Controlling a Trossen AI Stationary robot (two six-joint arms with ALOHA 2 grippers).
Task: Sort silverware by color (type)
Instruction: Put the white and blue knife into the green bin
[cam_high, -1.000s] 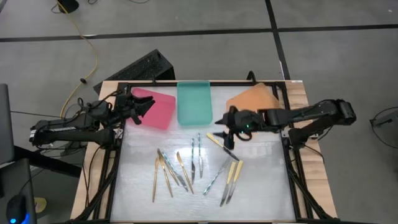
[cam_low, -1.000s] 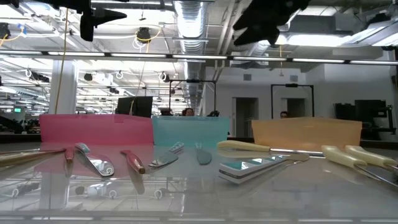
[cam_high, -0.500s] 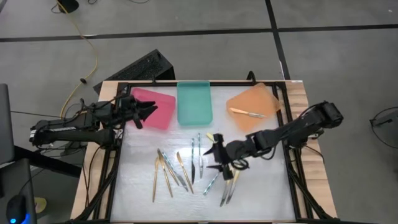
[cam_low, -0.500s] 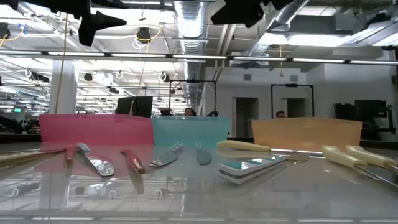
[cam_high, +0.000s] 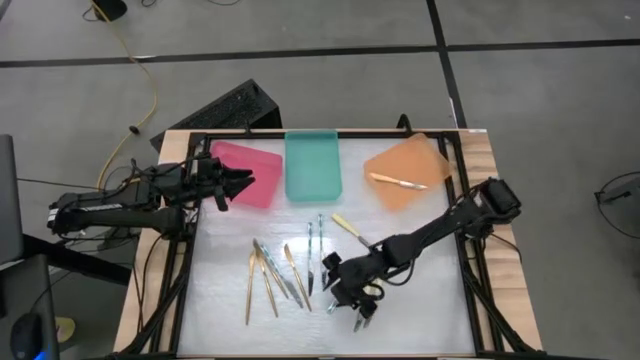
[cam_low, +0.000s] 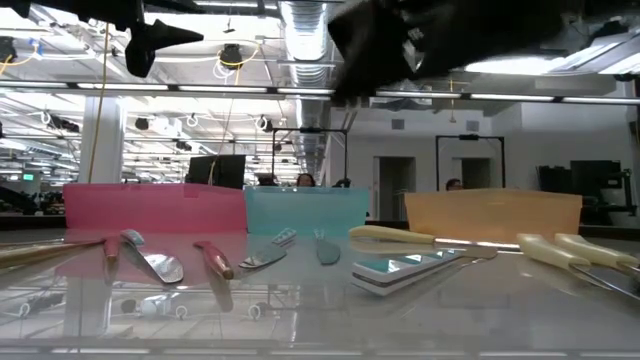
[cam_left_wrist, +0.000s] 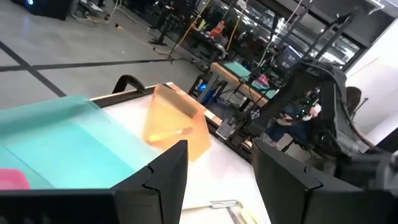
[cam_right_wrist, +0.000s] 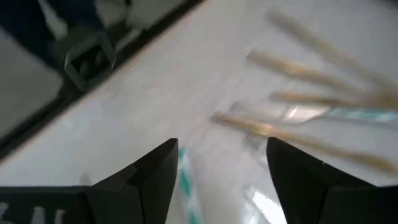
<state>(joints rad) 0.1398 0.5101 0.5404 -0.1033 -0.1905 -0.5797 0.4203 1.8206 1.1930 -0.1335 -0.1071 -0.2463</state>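
Several silverware pieces (cam_high: 275, 275) lie flat on the white table, with tan, teal and pale yellow handles. One tan-handled piece (cam_high: 398, 181) lies in the orange tray (cam_high: 420, 160). My right gripper (cam_high: 330, 282) hangs open above the middle pieces, touching none. Its wrist view shows a teal handle (cam_right_wrist: 185, 186) and tan handles (cam_right_wrist: 292, 71) below its fingers. My left gripper (cam_high: 243, 183) waits open and level over the pink tray (cam_high: 255, 170); in the low view it is high at the left (cam_low: 150, 35).
A teal tray (cam_high: 312, 165) stands between the pink and orange ones along the far edge. A black rail frame (cam_high: 470, 290) borders the table. One pale yellow piece (cam_high: 350, 228) lies apart, near my right arm. A black speckled box sits beyond the far left corner.
My right gripper has swung from beside the orange tray toward the table's near left, sinking and rolling, and now hangs over the middle silverware, still open. The orange tray, which the arm covered before, now shows with its tan-handled piece. My left gripper's wrist has turned slightly.
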